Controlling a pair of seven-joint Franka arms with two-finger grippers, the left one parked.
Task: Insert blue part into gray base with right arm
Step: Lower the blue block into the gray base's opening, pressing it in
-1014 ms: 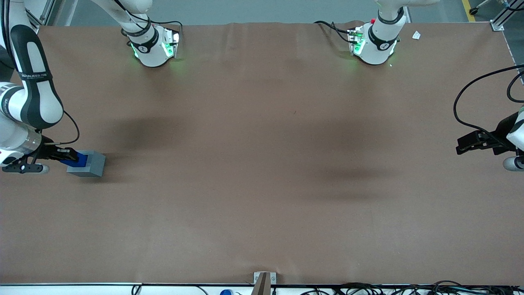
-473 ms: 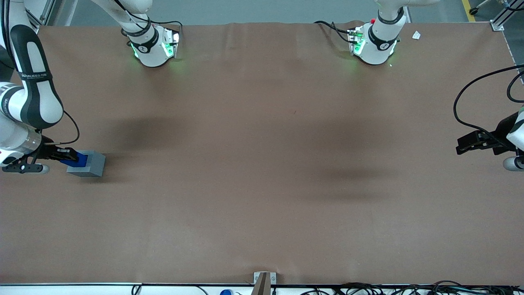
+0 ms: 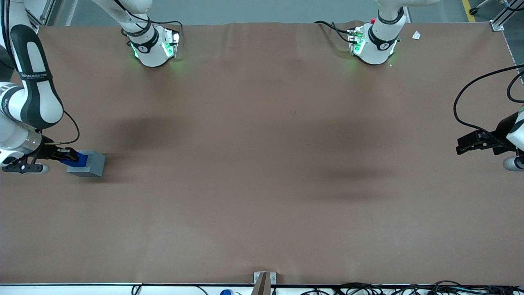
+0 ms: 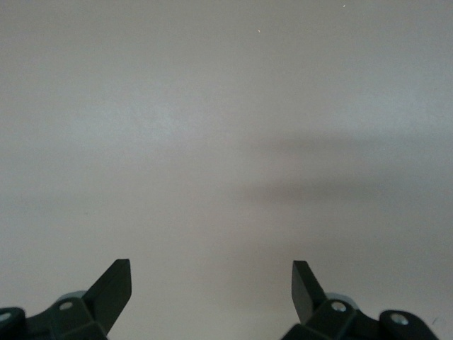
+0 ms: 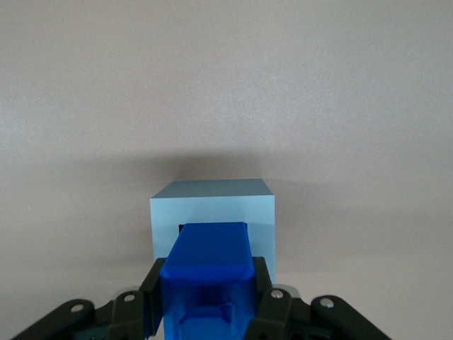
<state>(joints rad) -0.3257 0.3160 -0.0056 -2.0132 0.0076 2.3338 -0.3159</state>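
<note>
The gray base [image 3: 89, 164] sits on the brown table at the working arm's end. The blue part [image 3: 78, 159] stands in its top socket, its lower end sunk into the recess. In the right wrist view the blue part [image 5: 209, 273] reaches down into the square socket of the gray base [image 5: 212, 202]. My right gripper [image 3: 68, 157] is directly over the base, and both black fingers [image 5: 151, 290] press against the blue part's sides. The gripper [image 5: 207, 294] is shut on the blue part.
Brown table covering [image 3: 262, 172] spreads wide toward the parked arm's end. Two white arm bases with green lights [image 3: 153, 47] [image 3: 374, 45] stand at the table's edge farthest from the front camera. Cables [image 3: 368, 289] run along the near edge.
</note>
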